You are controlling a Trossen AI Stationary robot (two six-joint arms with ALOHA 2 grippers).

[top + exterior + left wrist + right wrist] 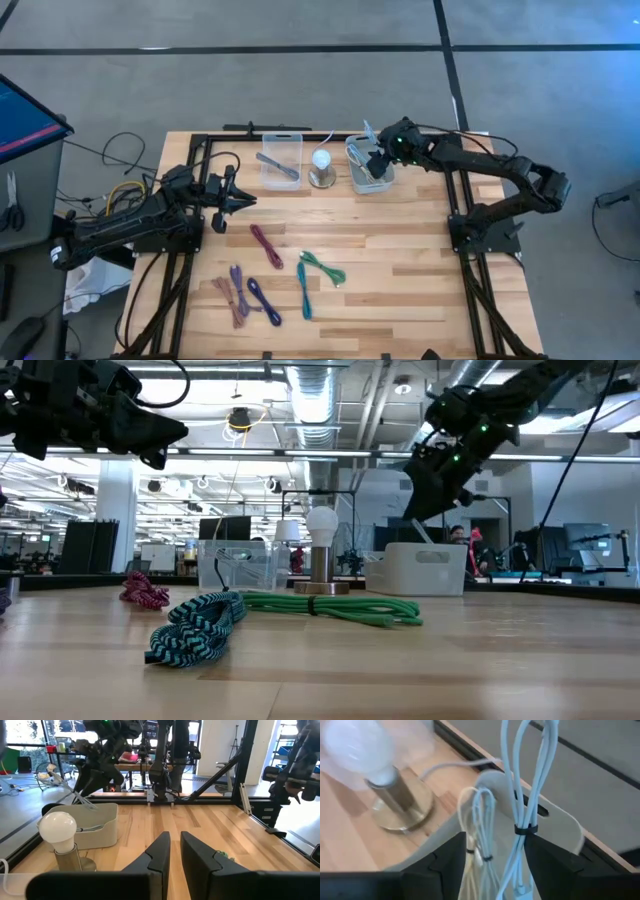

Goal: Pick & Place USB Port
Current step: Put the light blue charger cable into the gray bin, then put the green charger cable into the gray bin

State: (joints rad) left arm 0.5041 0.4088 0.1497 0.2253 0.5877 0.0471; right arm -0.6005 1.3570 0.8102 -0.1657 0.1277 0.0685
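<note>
A white bin (370, 180) stands at the table's far edge and holds tied white cable bundles. My right gripper (379, 158) hangs open over it, pointing down. In the right wrist view a pale blue-white bundle (525, 795) with a black tie and an off-white bundle (481, 815) run between the fingers of the right gripper (495, 840). The pale bundle sticks out slanting over the bin's far rim (555, 820). My left gripper (244, 200) is shut, raised above the table's left side and holding nothing. My right gripper stands open with one finger on each side of the two cable bundles in the bin. The pale bundle (521, 850) runs right beside one finger (545, 860). Whether that finger touches it, I cannot tell.
A bulb lamp (321, 166) stands next to the white bin, and a clear bin (281, 160) with a grey object lies left of it. Coiled cables lie mid-table: magenta (266, 245), green (323, 268), teal (303, 292), blue (263, 300) and purple-brown (232, 295).
</note>
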